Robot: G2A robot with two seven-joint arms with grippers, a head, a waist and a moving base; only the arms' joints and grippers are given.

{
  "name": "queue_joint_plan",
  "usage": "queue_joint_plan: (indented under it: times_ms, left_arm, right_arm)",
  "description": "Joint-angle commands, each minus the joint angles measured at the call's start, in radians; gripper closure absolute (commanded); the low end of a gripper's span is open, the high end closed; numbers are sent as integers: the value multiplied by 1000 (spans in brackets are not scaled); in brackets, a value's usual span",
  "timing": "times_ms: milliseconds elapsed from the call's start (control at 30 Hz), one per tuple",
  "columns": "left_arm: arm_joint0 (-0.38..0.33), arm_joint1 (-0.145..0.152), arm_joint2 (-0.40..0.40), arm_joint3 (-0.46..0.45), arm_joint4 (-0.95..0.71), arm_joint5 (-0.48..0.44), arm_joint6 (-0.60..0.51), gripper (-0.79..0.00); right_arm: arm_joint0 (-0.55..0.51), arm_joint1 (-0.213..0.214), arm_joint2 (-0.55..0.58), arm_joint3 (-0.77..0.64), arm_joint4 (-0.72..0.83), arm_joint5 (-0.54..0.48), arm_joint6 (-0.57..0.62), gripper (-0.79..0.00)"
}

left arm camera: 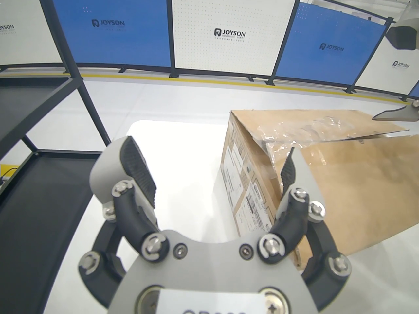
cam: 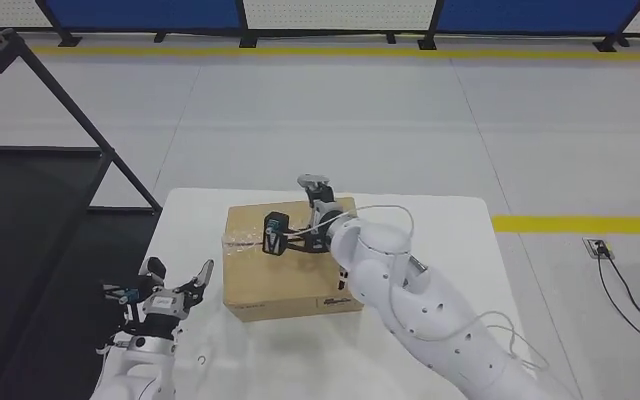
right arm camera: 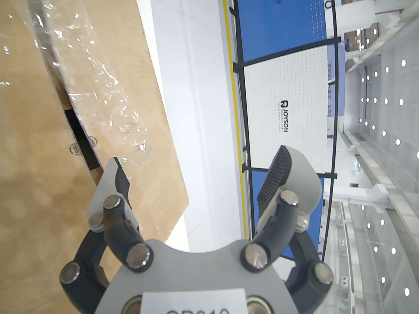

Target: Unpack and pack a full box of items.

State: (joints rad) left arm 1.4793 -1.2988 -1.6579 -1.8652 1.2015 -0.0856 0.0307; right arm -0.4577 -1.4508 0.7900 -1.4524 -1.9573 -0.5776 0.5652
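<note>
A brown cardboard box (cam: 285, 270) stands in the middle of the white table (cam: 440, 230). Crinkled clear tape (right arm camera: 98, 66) runs along its top seam. The far top flap (left arm camera: 314, 122) is lifted a little, and a dark gap (right arm camera: 80, 138) shows beneath it. My right gripper (cam: 317, 190) is open at the box's far edge, one fingertip (right arm camera: 114, 174) against the flap and the other (right arm camera: 278, 171) in free air. My left gripper (cam: 180, 283) is open with nothing in it, just off the box's left end (left arm camera: 242, 181) near the table's front left corner.
A black metal shelf rack (cam: 60, 200) stands close to the table's left side. Bare tabletop lies right of the box. Blue and white fence panels (left arm camera: 229, 34) close off the floor at the far end.
</note>
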Motion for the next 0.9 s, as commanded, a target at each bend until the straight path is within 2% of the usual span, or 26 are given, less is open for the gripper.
queue_joint_plan:
  times_ms: [0,233,667,867]
  left_arm:
    - [3,0,-2,2,-5,2,5,-785]
    - [11,1,-13,-1,-19,2,9,-785]
    - [12,3,-18,-7,-20,2,11,-785]
    - [17,4,-23,-8,-24,4,14,-785]
  right_arm:
    - [7,-4,-11,17,-8,-16,-17,-785]
    - [23,-21,-50,86,-70,28,-70,-785]
    - [35,-39,-61,162,-131,39,-121,-785]
    - [34,-54,-71,184,-165,110,-124,-785]
